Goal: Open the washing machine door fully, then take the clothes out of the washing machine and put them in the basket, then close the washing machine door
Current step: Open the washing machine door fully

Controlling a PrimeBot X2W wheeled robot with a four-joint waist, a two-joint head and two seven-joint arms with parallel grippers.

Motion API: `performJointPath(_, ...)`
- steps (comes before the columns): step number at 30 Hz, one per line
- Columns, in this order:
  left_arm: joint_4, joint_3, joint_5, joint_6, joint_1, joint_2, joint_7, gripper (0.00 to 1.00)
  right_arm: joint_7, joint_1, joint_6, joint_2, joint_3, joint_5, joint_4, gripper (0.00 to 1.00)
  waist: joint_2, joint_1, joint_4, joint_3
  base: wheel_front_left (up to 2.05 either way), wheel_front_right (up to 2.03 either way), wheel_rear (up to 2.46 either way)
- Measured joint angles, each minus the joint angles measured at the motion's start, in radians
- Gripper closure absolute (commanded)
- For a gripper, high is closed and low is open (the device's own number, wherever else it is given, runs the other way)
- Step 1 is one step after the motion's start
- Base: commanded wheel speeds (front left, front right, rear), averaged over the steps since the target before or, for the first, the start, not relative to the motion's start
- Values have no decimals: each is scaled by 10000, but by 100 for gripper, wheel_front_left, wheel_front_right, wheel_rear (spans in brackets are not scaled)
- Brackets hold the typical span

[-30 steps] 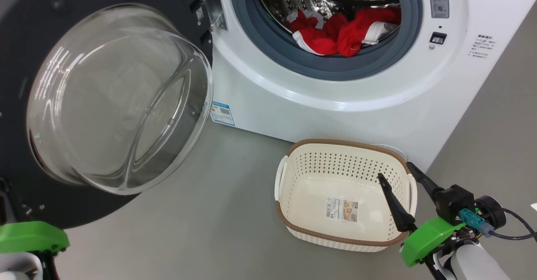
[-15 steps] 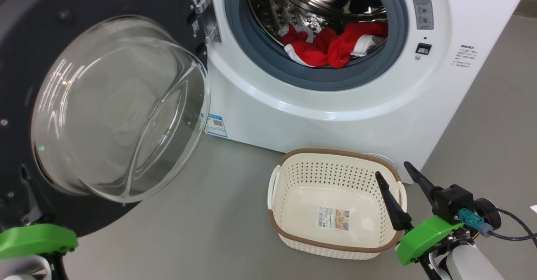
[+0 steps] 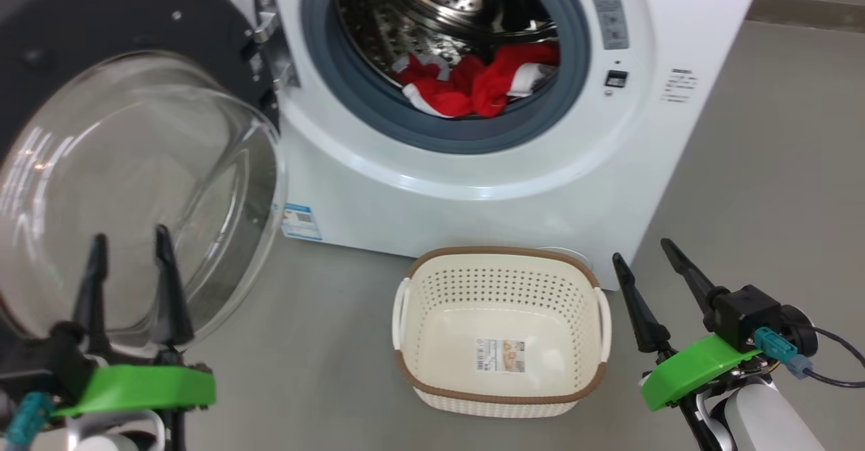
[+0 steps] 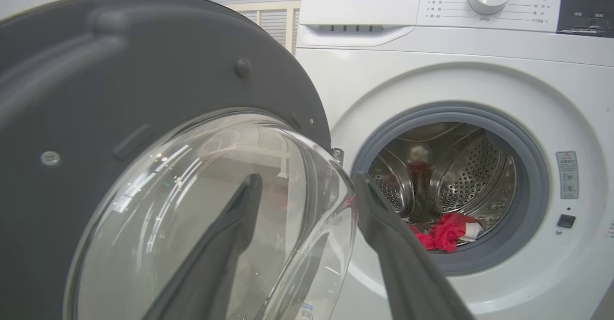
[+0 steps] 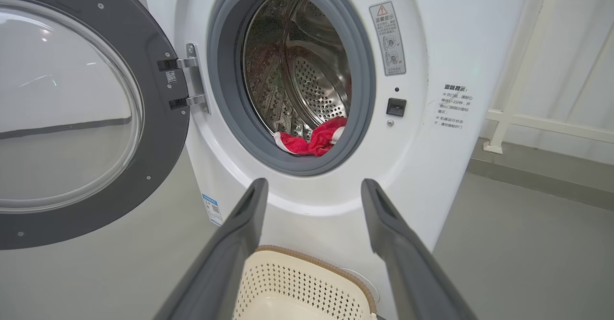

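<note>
Since a second ago my left claw (image 3: pixel 130 234) has risen, spread and empty, before the washing machine door (image 3: pixel 135 5); right claw (image 3: pixel 640 249) likewise spread. Inside the washing machine (image 3: pixel 473 187) sit the clothes (image 3: pixel 466 89). A careless swing toward them could clip that door.

Left claw (image 3: pixel 130 234) spread wide, right claw (image 3: pixel 640 249) likewise, both seemingly empty

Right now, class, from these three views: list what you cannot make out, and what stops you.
Clothes, head view: bunched, lower part behind the grey rubber ring; garment count unclear.
Washing machine door, head view: left side cut off by the picture edge.
Basket, right wrist view: near part cut off by the bottom edge.
Basket label, head view: print too small to read.
</note>
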Motion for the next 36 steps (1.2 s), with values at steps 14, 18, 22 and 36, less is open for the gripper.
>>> performJointPath(14, -138, -943, -290, -259, 1200, 15, -31, 0, 0, 527, 0, 153, -431, -159, -959, 0, 0, 0, -1694, -254, 0, 0, 0)
performJointPath(18, 128, -945, -389, -435, 1589, 29, -121, 0, 0, 632, 0, 150, -326, 56, -1346, 0, 0, 0, -2379, -350, 0, 0, 0)
performJointPath(22, 326, -945, -477, -525, 1637, 36, -207, 0, 0, 726, 0, 92, -322, 56, -1664, 0, 0, 0, -2892, -379, 0, 0, 0)
performJointPath(36, 761, -702, -387, -608, 2331, 33, -211, 0, 0, 1522, 0, -84, -621, 56, -1956, 0, 0, 0, -4052, -556, 0, 0, 0)
